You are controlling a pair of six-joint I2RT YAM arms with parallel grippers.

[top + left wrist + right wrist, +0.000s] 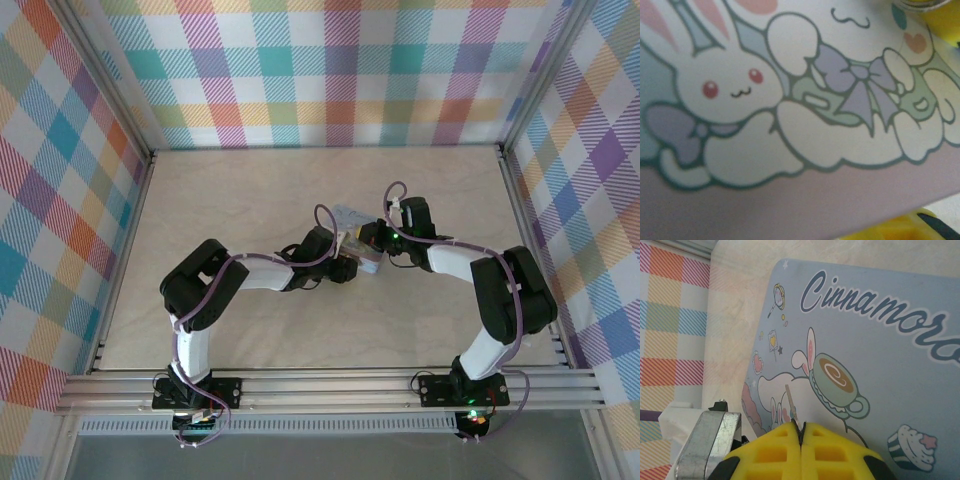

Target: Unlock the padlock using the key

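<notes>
The right gripper [801, 426] is pinching the key [790, 401] between yellow fingertips pressed tight together. Only a thin, pale silvery sliver is poking out above them, leaning slightly left in front of the tin [865, 340]. The key is looking light, stiff and slick, and likely to twist or slip in soft pads. It is probably best held by its wide head, with the blade left free. The left gripper [343, 265] is meeting the right one over the middle of the surface [250, 200]. Its yellow pads [925, 227] are sitting at the tin's edges and not yet clamping it. The padlock is proving too small to make out. A silvery metal loop [707, 440] is showing beside the right fingers; whether it is the shackle, I cannot tell.
</notes>
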